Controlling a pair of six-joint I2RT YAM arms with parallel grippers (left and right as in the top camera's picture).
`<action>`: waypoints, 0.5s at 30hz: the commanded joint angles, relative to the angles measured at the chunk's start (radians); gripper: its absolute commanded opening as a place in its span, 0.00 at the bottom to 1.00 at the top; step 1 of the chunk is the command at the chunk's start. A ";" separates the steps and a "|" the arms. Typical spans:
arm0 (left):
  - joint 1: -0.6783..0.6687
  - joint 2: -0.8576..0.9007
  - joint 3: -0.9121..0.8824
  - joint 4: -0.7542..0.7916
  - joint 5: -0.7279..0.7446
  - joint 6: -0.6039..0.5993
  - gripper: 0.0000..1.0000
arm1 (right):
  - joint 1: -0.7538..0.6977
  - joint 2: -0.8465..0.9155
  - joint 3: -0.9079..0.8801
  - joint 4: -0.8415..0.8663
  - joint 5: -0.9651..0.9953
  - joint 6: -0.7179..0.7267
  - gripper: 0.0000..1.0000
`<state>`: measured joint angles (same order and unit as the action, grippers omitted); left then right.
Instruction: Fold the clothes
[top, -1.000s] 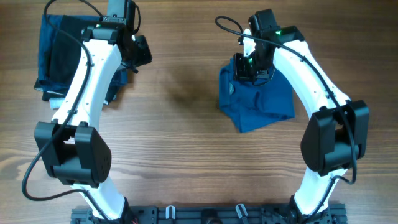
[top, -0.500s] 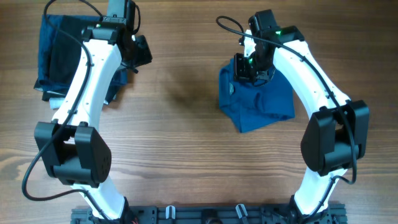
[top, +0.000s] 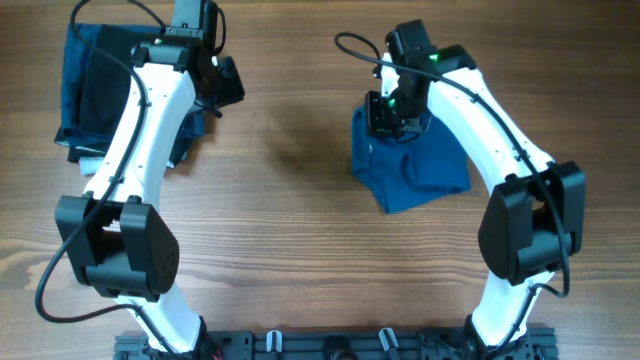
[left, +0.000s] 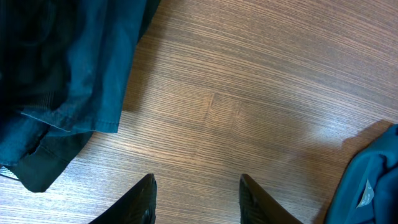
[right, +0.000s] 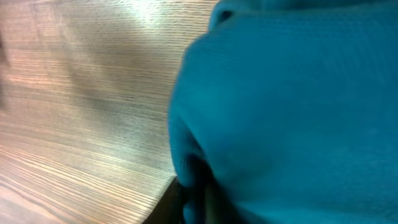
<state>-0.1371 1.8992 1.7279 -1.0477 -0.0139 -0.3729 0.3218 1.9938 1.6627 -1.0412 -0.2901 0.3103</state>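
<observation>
Polo shirt (top: 420, 165) lies bunched — right pincer (top: 387, 114) angled down onto it, grip untellable; left pincer (left: 197, 185) agape.

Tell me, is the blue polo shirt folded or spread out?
Folded. The blue polo shirt lies as a compact bundle, with no sleeves spread out on the table.

Mid-blue polo (top: 420, 175), folded compact bundle, R of ctr.

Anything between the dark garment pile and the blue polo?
No, just bare table between the dark pile and the polo; overhead and left wrist views show it.
</observation>
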 joint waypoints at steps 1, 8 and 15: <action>-0.001 0.013 0.004 -0.004 -0.003 -0.002 0.43 | 0.005 0.012 -0.005 0.014 0.043 0.011 0.42; -0.006 0.012 0.004 0.018 0.007 -0.001 0.34 | -0.042 -0.014 0.045 0.059 0.032 -0.151 0.65; -0.079 0.013 0.004 0.199 0.366 0.028 0.04 | -0.256 -0.085 0.097 -0.086 0.014 -0.180 0.46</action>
<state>-0.1623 1.8992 1.7271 -0.9104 0.1329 -0.3588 0.1619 1.9656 1.7283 -1.0851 -0.2649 0.1753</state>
